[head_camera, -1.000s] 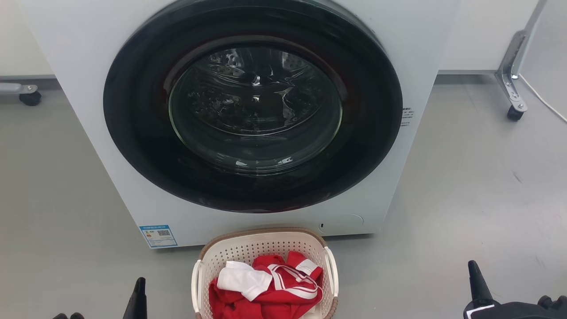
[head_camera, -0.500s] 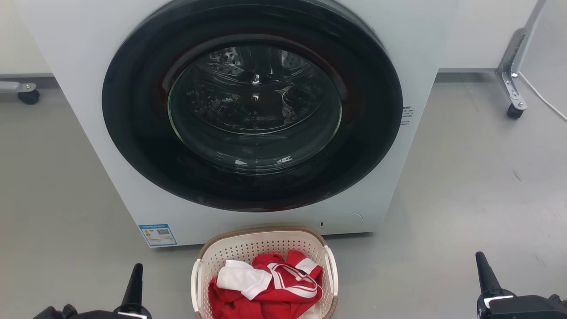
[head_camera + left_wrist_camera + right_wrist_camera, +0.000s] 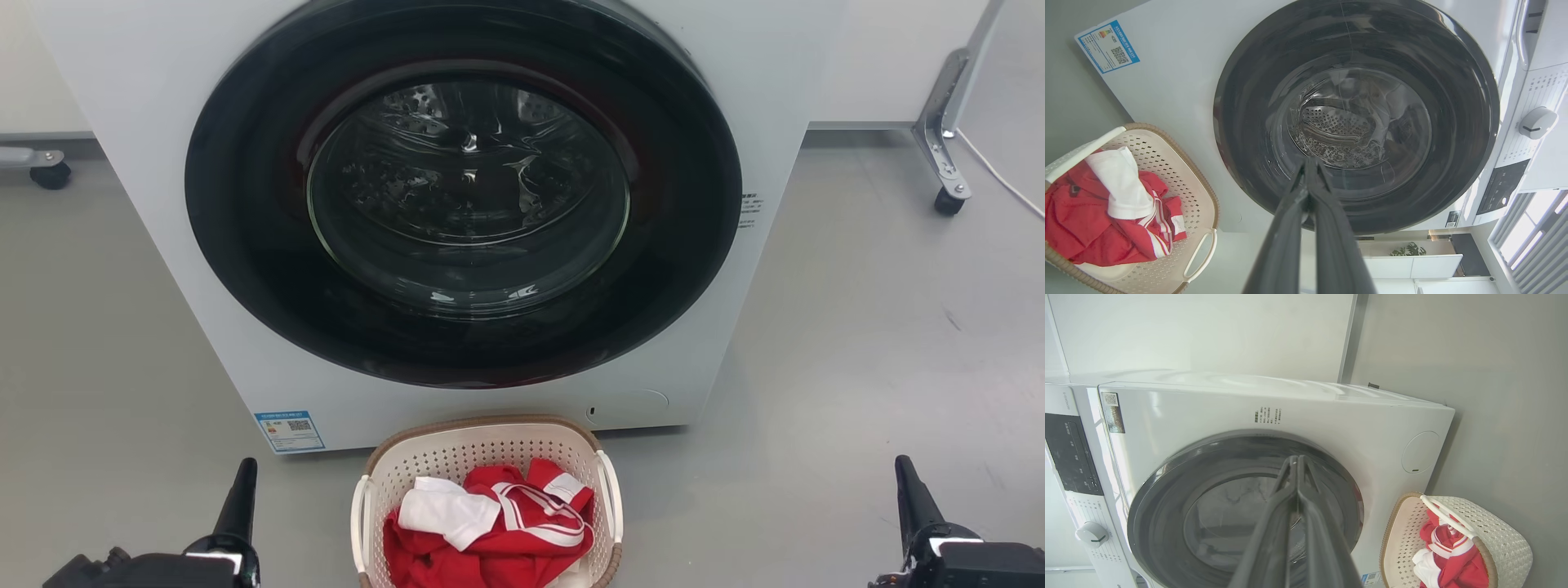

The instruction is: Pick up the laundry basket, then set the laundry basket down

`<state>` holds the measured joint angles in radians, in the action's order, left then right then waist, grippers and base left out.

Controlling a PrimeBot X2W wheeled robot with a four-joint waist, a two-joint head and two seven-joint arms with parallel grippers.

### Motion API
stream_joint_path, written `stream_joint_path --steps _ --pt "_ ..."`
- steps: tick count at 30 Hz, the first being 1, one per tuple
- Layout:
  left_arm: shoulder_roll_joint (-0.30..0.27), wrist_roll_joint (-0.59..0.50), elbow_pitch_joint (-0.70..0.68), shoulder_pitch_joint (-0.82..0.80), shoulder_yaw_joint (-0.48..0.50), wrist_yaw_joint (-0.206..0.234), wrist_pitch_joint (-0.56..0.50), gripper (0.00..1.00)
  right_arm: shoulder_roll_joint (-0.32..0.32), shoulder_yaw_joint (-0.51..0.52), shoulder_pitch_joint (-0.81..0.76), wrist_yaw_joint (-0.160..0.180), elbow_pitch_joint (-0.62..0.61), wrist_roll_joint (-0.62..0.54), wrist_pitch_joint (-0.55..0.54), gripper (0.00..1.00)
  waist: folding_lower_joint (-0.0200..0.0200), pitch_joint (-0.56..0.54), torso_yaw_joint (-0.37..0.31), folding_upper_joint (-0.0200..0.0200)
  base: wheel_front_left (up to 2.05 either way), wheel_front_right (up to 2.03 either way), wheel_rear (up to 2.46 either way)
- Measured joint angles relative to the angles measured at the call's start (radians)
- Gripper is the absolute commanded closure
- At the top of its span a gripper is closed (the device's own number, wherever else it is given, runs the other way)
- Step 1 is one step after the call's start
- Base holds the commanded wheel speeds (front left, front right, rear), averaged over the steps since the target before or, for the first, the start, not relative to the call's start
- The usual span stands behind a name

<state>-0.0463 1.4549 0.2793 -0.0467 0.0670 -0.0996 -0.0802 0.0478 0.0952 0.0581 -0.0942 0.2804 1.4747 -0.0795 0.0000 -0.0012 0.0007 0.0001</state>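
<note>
My left gripper (image 3: 242,482) sits at the lower left of the head view, my right gripper (image 3: 910,486) at the lower right; both have their fingers pressed together and hold nothing. The laundry basket (image 3: 487,447) stands on the floor at bottom centre, between them, just before the washing machine (image 3: 784,106). Its long axis seems to run across the frame, a white handle facing each side. I judge my left gripper the nearer.

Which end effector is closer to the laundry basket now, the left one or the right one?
Left. The left end effector sits just off the laundry basket and its left handle; the right end effector is much farther out on the floor.
</note>
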Motion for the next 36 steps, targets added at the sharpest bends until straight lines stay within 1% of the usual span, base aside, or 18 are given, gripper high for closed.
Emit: stream_joint_path --steps 7,10,14,36 --pt "0.002 0.107 0.01 -0.014 0.02 -0.016 -0.025 1.0 -0.002 0.029 0.019 -0.02 0.014 0.094 -0.026 1.0 0.0 0.002 -0.001 0.0 0.0 0.0 0.0" --pt "0.003 0.144 0.015 -0.033 0.023 -0.024 -0.033 1.0 -0.003 0.037 0.024 -0.022 0.018 0.121 -0.034 1.0 0.0 0.003 -0.001 0.0 0.0 0.0 0.0" --pt "0.004 0.146 0.016 -0.033 0.023 -0.024 -0.033 1.0 -0.004 0.037 0.034 -0.026 0.018 0.121 -0.034 1.0 0.0 0.003 -0.001 0.0 0.0 0.0 0.0" --pt "0.005 0.146 0.016 -0.033 0.023 -0.024 -0.033 1.0 -0.004 0.037 0.034 -0.026 0.018 0.122 -0.034 1.0 0.0 0.003 -0.001 0.0 0.0 0.0 0.0"
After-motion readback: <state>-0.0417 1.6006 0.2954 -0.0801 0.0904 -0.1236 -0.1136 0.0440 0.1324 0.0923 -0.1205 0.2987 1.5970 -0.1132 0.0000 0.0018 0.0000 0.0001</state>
